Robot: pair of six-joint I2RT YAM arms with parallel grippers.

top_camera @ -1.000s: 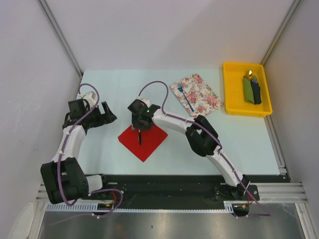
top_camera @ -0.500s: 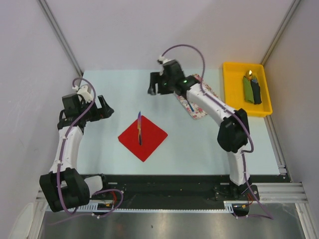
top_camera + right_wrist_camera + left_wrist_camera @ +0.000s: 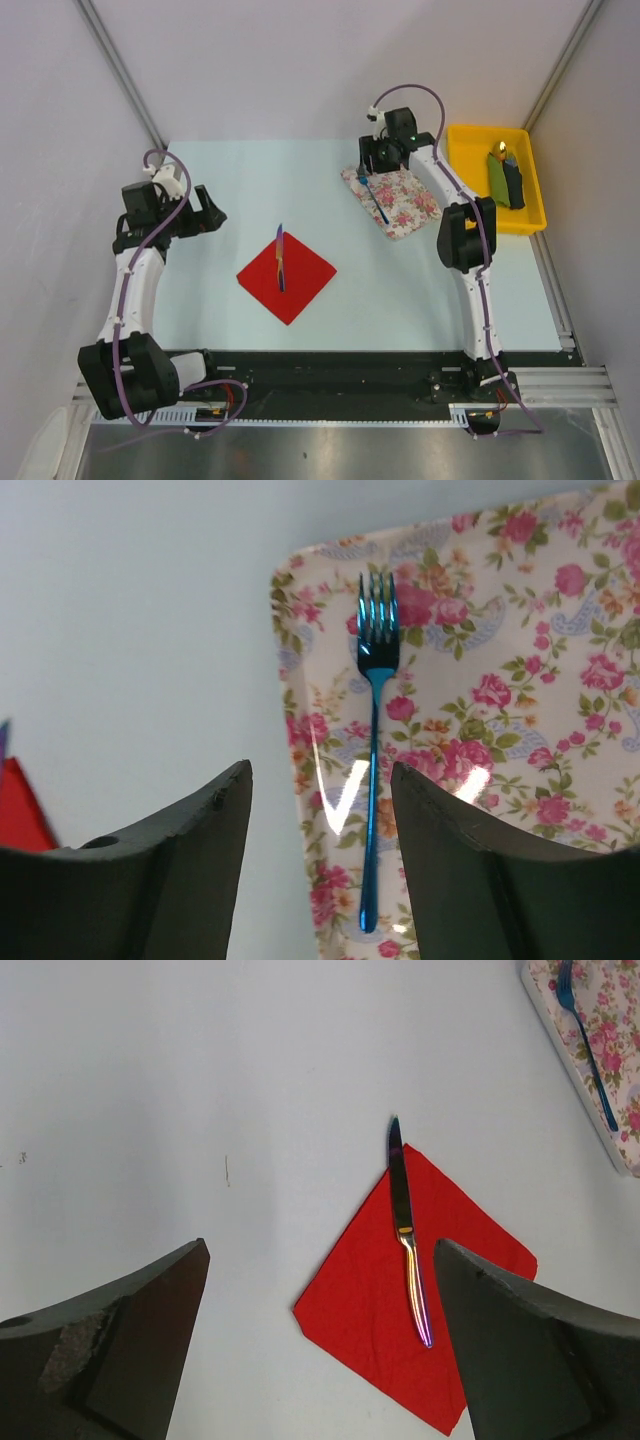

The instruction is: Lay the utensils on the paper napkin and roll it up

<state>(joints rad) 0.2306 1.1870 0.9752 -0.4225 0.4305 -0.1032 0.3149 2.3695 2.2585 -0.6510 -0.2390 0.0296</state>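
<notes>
The red paper napkin [image 3: 287, 276] lies as a diamond at the table's middle, also in the left wrist view [image 3: 420, 1300]. A pink-purple knife [image 3: 280, 257] lies on it, its blade tip past the napkin's far corner; it also shows in the left wrist view [image 3: 408, 1232]. A blue fork [image 3: 372, 194] lies on the floral tray [image 3: 400, 195], seen close in the right wrist view [image 3: 373, 740]. My right gripper [image 3: 378, 160] is open above the fork [image 3: 320, 780]. My left gripper [image 3: 208, 212] is open and empty, left of the napkin [image 3: 320, 1260].
A yellow bin [image 3: 468, 180] at the back right holds green and dark rolls [image 3: 506, 178]. The floral tray's edge [image 3: 285, 710] borders bare table to its left. Walls close in the table's left, back and right sides.
The right gripper let go of the knife on the napkin, then swung to the back right and now hovers over the fork. The left arm shifted slightly.
</notes>
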